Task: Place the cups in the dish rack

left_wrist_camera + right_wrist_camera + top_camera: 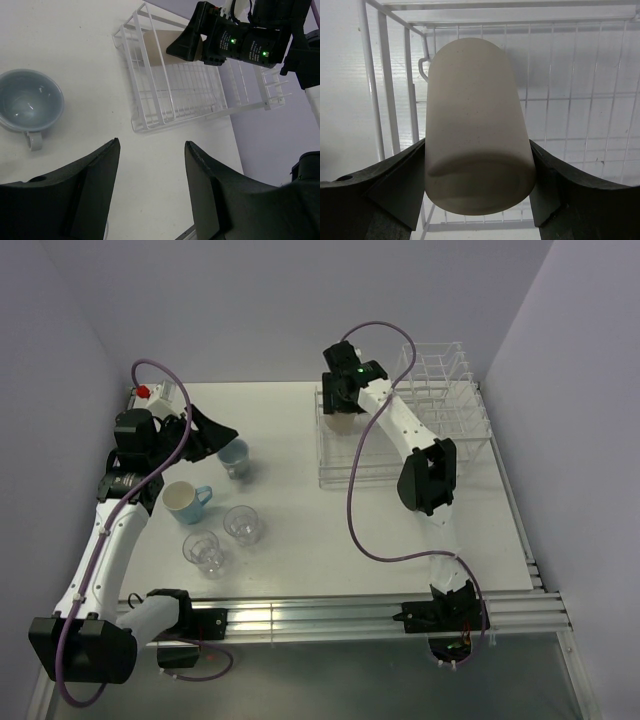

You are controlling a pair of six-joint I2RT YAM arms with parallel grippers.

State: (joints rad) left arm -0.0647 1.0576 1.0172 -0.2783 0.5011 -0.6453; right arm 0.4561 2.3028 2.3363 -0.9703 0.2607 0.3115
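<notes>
Right pincer (477,150): is clamping the tan paper cup (477,125) across its side wall, one finger on each flank, jaws drawn in to the cup's width.
Cup location: is hanging at the back-left corner of the dish rack (380,481), just beside the corner wires. Contact with the grid floor cannot be told.
Handling, judged: is likely behaving as a light, thin-walled, crushable item. Mid-wall is the sound hold, with a gentle squeeze.
Left pincer (151,145): is standing partly open, holding nothing, above the table (300,560) near the small light blue cup (235,457).
Remaining cups: the mug (183,500) and two clear tumblers (243,524) are standing on the table, well apart from the rack. The tumblers are probably rigid and slippery.
</notes>
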